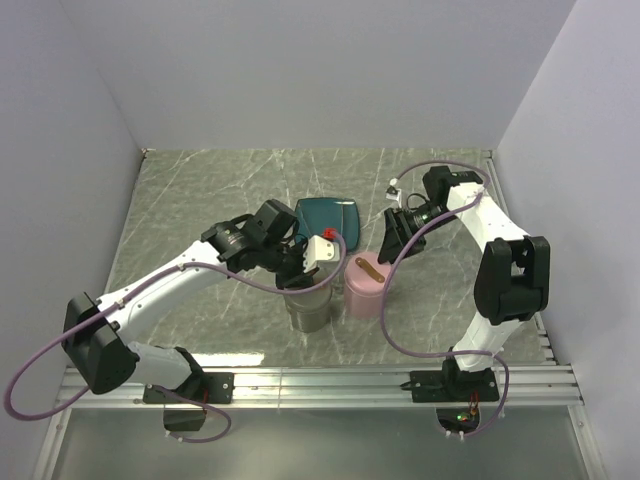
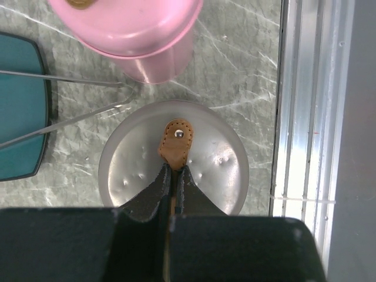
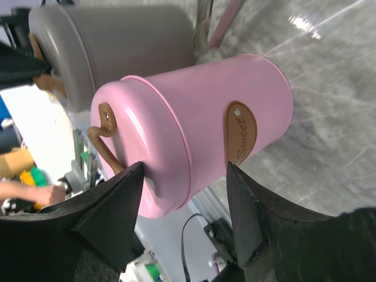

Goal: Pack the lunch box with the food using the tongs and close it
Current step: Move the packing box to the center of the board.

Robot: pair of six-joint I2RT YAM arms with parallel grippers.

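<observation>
Tongs (image 2: 70,122) are seen lying on the marble-patterned table (image 1: 200,190). Their two thin silver arms run out past the edge of the teal plate (image 1: 330,212), and their joined end is laid just beside the foot of the pink canister (image 1: 365,290). Neither gripper is seen on them.

No food is seen on the plate.

The left gripper (image 2: 174,170) is pictured above the grey canister (image 1: 308,310), which stands upright just beside the pink one. Its fingers are pressed together on the brown leather tab (image 2: 177,141) fixed at the middle of the grey lid (image 2: 135,170), and the lid is seated on the canister.

The right gripper (image 3: 185,167) is pictured at the lid end of the pink canister with its jaws apart, one finger on each side of the lid. Whether the fingers are pressing on the canister cannot be told.

A brown loop handle (image 3: 103,141) is seen on the pink lid, and a brown label (image 3: 241,132) is fixed to the canister's wall.
</observation>
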